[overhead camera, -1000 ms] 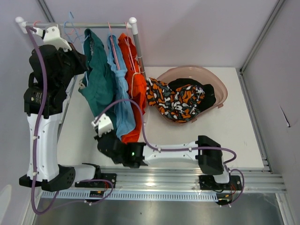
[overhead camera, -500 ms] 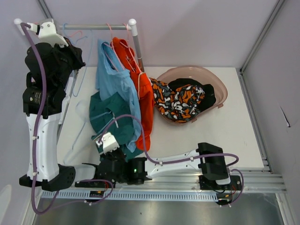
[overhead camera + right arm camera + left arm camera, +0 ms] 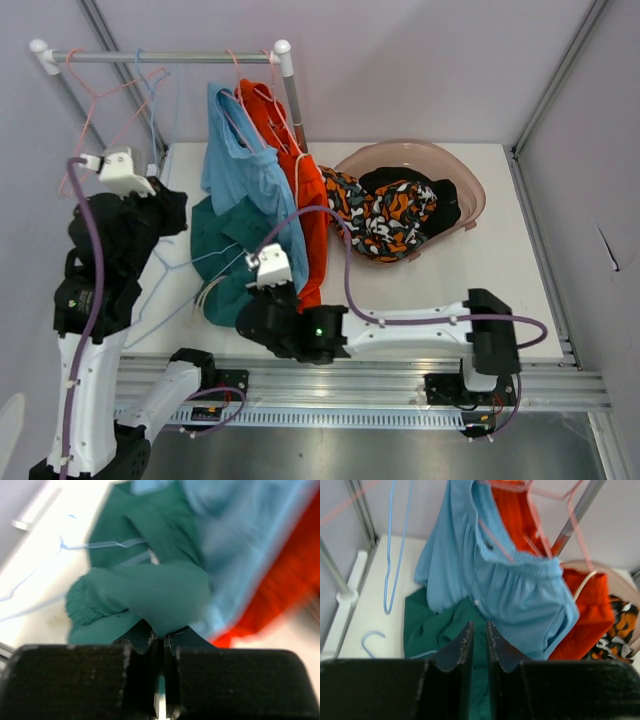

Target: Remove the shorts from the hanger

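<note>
teal shorts pinched low, hanger wire close by

my right gripper (image 3: 160,637) is clamped on a fold of the teal shorts (image 3: 225,270), which are held up over the table (image 3: 520,290) near its front left, under the hanging light blue shorts (image 3: 245,180). my left gripper (image 3: 477,635) hovers above them, fingers nearly together with only a sliver of gap, holding nothing.

a thin pale blue hanger (image 3: 115,544) lies across the teal cloth, and i cannot tell whether it is threaded through the waistband. i judge the safe move is to lift slowly and watch that wire: if it rises too, pin it with the left.

for room, the light blue shorts and the orange shorts (image 3: 305,200) hang between me and the basin (image 3: 470,190), which holds the patterned shorts (image 3: 375,215) and black shorts (image 3: 440,200). i would carry the teal pair along the near edge, under their hems, clear of the rail post (image 3: 290,90).
</note>
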